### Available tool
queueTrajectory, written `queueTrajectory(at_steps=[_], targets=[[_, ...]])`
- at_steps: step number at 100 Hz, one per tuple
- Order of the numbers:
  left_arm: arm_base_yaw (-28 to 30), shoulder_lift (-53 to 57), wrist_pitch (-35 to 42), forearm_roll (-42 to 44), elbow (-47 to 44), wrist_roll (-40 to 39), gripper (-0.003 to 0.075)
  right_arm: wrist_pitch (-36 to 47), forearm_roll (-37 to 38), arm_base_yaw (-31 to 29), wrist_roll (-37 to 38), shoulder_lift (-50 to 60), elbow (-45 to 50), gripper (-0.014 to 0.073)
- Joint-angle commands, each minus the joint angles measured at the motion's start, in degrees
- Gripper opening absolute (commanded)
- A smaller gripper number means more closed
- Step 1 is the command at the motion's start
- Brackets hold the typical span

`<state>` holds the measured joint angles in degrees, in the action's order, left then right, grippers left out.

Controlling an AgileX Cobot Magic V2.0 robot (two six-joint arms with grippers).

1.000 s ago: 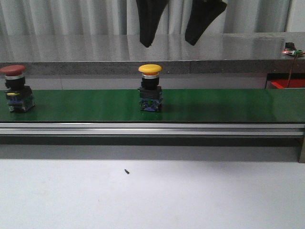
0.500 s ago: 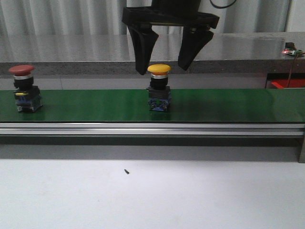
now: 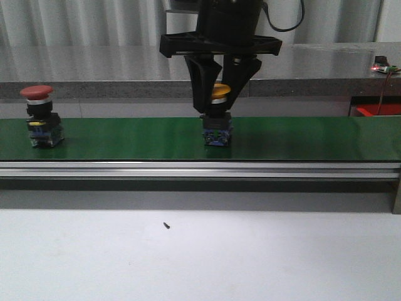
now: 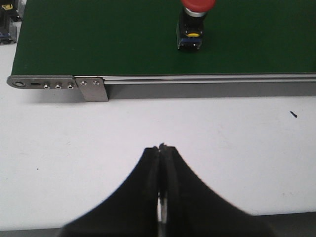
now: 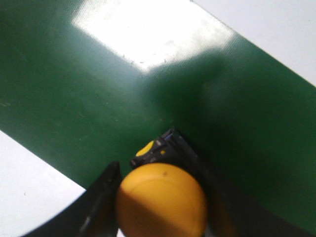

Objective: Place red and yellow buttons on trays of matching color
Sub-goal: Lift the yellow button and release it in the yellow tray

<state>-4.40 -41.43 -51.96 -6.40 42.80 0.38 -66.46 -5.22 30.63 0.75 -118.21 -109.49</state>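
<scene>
Compared with half a second earlier, the right claw (image 3: 218, 106) has come down from above the yellow mushroom-head push button (image 3: 217, 119) and its two black fingers (image 3: 202, 84), then spread wide on either side of the cap, now converge around it; whether they press the cap firmly cannot be told from the front view, though the right wrist view shows the fingers (image 5: 101, 197) hugging both sides of the yellow cap. Both buttons have shifted slightly rightward along the dark green conveyor belt (image 3: 125, 138); the red mushroom-head push button (image 3: 41, 116) stands upright near the belt's left part, well apart from the yellow one. The right arm hangs vertically over the belt, claw pointing down. The left claw (image 4: 161, 150) hovers over the white counter (image 4: 237, 148) in front of the belt, its fingers pressed together and holding nothing.
</scene>
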Motion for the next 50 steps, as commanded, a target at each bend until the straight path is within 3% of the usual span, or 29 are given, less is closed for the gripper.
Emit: queueTrajectory(at_steps=[1,28,50], targets=[[-0.34,0.19,2.95,-0.39,1.49,0.09,-0.0020,1.55,0.06,-0.25,-0.08,3.67,-1.87,0.0193],[-0.34,0.19,2.95,-0.39,1.49,0.09,-0.0020,0.99,2.63,-1.18,-0.17,9.05,-0.50,0.0193],[-0.34,0.19,2.95,-0.39,1.49,0.09,-0.0020,1.42,3.05,-3.87,1.02,15.66,5.84,0.0193]])
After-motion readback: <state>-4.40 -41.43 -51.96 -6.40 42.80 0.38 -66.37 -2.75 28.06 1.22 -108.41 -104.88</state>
